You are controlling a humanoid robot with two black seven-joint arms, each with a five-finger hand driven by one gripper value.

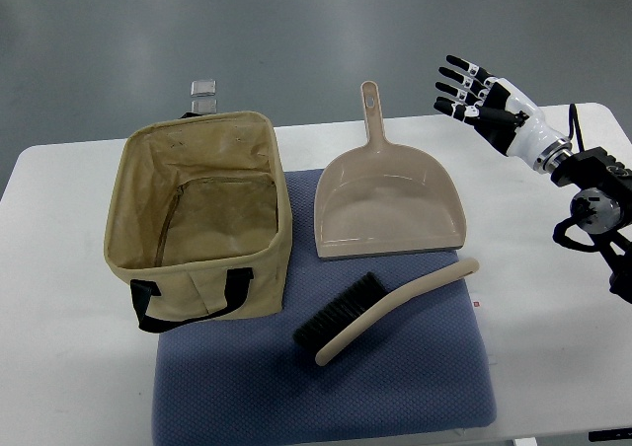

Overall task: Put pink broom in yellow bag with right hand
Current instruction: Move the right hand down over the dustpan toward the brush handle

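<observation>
Right hand (481, 96), at about two o'clock in the top view: white shell over the back of the hand, black at the palm edge and joints. Fingers (457, 88) segmented, black with pale bands at the knuckles and dark tips. White forearm-side cuff narrows to a ribbed silver metal wrist ring (555, 154). Behind it, at three o'clock, a black arm housing (592, 175), blocky, with a round grey joint cap (589, 207) showing small dark fastener points. Thin black cable (573, 122) loops up from the wrist. Black bracket struts below the joint, running off the frame edge.
</observation>
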